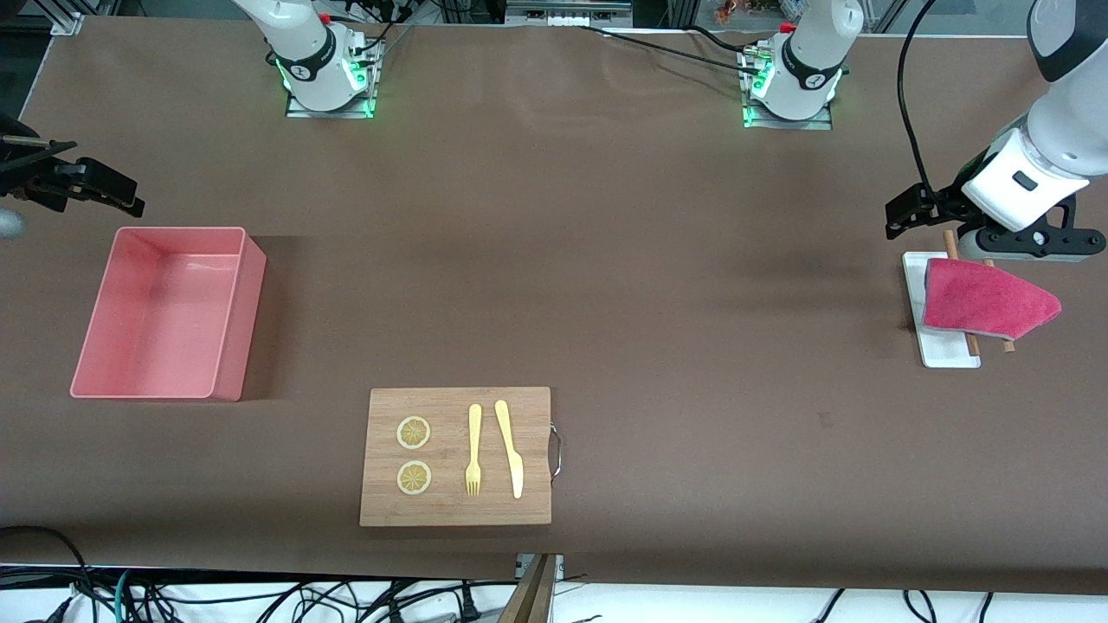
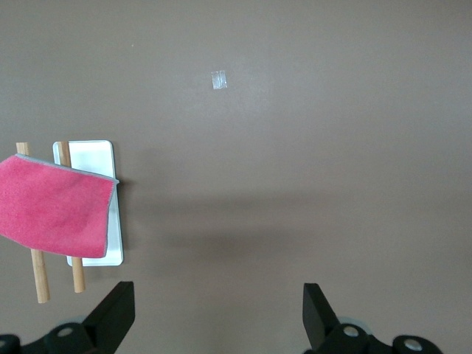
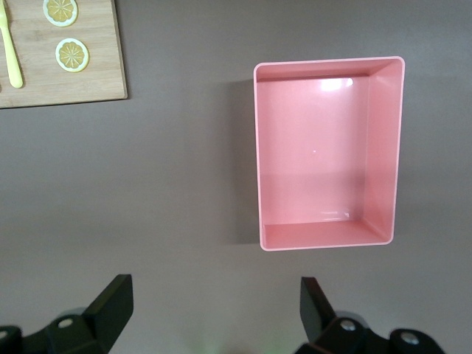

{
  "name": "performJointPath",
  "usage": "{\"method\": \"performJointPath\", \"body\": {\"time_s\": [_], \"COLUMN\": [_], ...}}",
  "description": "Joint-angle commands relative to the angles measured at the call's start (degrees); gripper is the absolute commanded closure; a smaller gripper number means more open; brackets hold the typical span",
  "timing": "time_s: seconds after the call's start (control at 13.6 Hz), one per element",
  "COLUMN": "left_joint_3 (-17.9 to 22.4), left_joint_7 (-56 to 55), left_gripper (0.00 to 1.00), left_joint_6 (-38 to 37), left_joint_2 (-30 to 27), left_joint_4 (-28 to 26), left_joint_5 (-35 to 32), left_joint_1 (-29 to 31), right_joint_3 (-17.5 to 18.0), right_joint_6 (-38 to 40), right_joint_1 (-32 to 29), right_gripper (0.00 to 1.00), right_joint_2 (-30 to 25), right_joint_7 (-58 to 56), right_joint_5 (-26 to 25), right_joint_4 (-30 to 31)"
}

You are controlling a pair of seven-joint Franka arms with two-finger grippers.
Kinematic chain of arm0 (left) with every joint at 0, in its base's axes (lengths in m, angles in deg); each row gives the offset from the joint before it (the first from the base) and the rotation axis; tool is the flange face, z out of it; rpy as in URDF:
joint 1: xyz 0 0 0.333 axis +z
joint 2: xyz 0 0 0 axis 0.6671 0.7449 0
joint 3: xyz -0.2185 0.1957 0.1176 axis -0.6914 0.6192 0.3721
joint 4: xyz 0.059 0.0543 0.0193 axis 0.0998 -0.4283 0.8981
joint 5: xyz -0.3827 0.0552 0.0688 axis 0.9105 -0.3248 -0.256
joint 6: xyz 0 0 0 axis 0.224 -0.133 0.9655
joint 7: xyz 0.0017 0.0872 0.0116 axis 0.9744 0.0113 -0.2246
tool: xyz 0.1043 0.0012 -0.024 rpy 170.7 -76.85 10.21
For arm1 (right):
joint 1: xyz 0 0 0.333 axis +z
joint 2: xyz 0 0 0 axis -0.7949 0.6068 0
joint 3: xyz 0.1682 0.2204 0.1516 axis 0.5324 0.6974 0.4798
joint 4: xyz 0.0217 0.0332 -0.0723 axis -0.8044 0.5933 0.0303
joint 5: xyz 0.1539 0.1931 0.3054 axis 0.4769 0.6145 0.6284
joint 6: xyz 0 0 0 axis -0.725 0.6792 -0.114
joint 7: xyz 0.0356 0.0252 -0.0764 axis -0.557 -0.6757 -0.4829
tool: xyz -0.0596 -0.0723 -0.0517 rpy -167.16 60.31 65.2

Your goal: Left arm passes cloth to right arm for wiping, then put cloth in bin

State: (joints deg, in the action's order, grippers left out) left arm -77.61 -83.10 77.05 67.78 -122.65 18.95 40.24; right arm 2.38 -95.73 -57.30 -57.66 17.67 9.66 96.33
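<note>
With both tools wide open and empty, the left tool (image 1: 995, 227) could knock the cloth (image 1: 985, 300) off its two sticks (image 1: 961, 290) while the right tool (image 1: 78, 186) waits near the bin (image 1: 164, 311).

No readable text, labels, brand names, numbers or signs appear on any object or surface in the front view or either wrist view

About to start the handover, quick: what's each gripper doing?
Left gripper: open, holding nothing, above the cloth.
Right gripper: open, holding nothing, waiting by the bin.
</note>
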Motion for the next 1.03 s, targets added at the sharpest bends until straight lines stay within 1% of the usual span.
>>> {"method": "performJointPath", "body": {"time_s": [0.0, 0.29, 0.96], "left_joint_3": [0.5, 0.5, 0.4], "left_joint_7": [-0.1, 0.0, 0.2], "left_gripper": [0.0, 0.0, 0.0], "left_joint_6": [-0.9, -1.7, -2.9], "left_joint_2": [1.0, 1.4, 1.8], "left_joint_4": [1.8, 2.6, 2.5], "left_joint_5": [0.2, 0.1, 0.1], "left_joint_1": [-0.3, -0.4, -0.5], "right_joint_3": [0.1, 0.1, 0.1], "right_joint_6": [0.1, -0.1, 0.0], "right_joint_1": [-0.2, -0.2, -0.2], "right_gripper": [0.0, 0.0, 0.0], "right_joint_2": [0.8, 0.9, 1.1], "right_joint_7": [0.6, 0.5, 0.5], "right_joint_5": [-0.7, -0.6, -0.5], "right_joint_4": [-1.2, -1.2, -1.2]}}
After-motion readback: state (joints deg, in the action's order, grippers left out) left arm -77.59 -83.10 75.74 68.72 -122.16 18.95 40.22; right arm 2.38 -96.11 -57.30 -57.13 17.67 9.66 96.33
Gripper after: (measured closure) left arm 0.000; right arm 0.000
